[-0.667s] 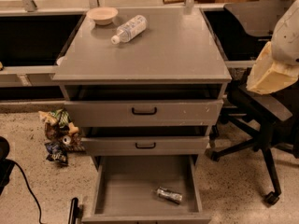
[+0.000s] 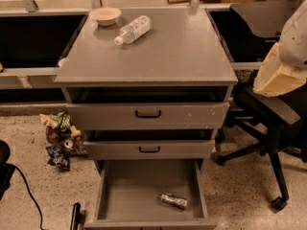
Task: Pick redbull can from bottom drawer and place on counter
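The redbull can [image 2: 173, 201] lies on its side on the floor of the open bottom drawer [image 2: 115, 195], towards the front right. The counter [image 2: 158, 51] is the grey top of the cabinet above it. Only a white and cream part of my arm [image 2: 283, 56] shows at the right edge, level with the counter and well away from the can. The gripper itself is in view.
A clear plastic bottle [image 2: 132, 29] and a small bowl [image 2: 105, 16] sit at the counter's far left. The two upper drawers [image 2: 147, 114] stick out slightly. A black office chair [image 2: 268, 123] stands to the right. Crumpled wrappers [image 2: 60, 138] and a black cable [image 2: 24, 190] lie on the floor at left.
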Tool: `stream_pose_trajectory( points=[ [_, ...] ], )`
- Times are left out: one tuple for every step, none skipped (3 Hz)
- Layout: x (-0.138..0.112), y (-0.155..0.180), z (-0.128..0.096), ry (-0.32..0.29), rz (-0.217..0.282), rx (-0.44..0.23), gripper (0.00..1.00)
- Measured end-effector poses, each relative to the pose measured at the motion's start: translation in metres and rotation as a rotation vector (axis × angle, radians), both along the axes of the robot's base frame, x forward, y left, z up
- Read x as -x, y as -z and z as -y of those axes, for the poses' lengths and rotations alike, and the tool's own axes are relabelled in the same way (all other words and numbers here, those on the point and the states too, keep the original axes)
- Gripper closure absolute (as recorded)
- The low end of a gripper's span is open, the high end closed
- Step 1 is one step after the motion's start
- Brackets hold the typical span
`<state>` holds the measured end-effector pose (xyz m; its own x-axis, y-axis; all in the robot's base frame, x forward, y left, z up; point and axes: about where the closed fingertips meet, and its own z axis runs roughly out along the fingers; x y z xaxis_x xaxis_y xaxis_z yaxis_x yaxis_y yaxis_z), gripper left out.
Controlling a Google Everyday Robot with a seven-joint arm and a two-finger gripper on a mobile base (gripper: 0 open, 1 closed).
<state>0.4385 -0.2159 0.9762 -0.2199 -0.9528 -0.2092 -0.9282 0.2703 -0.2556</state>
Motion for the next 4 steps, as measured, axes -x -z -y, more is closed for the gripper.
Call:
stream_pose_trajectory(
  points=[
    [-0.001, 0.028, -0.005, -0.001, 0.016, -0.004, 0.58],
    [0.006, 0.094, -0.02, -0.026, 0.006, -0.051, 0.34],
    [0.015, 0.175, -0.04, -0.02, -0.041, -0.154, 0.11],
    [0.007, 0.182, -0.042, -0.006, 0.001, -0.163, 0.0]
  ],
)
